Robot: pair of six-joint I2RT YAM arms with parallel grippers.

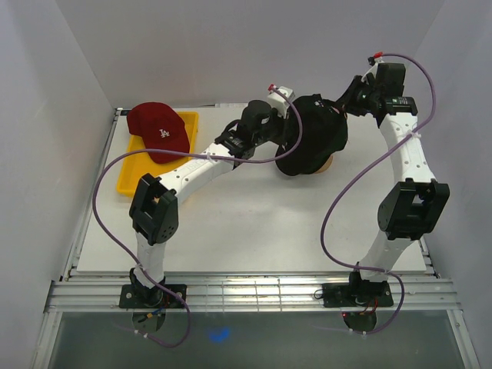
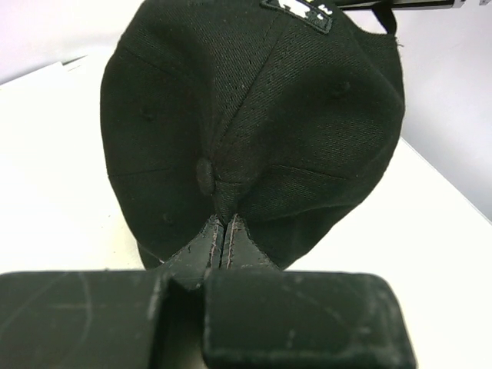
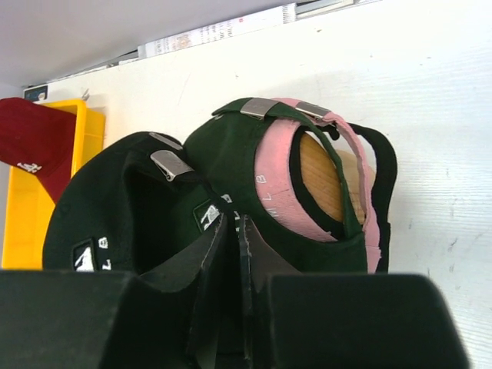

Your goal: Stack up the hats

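A black hat (image 1: 315, 131) sits over the wooden stand (image 1: 327, 165) at mid-table, held from both sides. My left gripper (image 1: 287, 129) is shut, pinching the crown fabric of the black hat (image 2: 292, 131) just below its top button. My right gripper (image 3: 234, 223) is shut on the back strap edge of the black hat (image 3: 100, 207). Under it, a dark green hat (image 3: 223, 142) lies over a pale pink hat (image 3: 277, 169) on the stand (image 3: 323, 173). A dark red hat (image 1: 159, 131) with a white logo rests on the yellow tray (image 1: 127, 184).
The yellow tray (image 3: 84, 131) stands at the back left near the left wall. White walls close in the table at the back and on both sides. Purple cables loop out from both arms.
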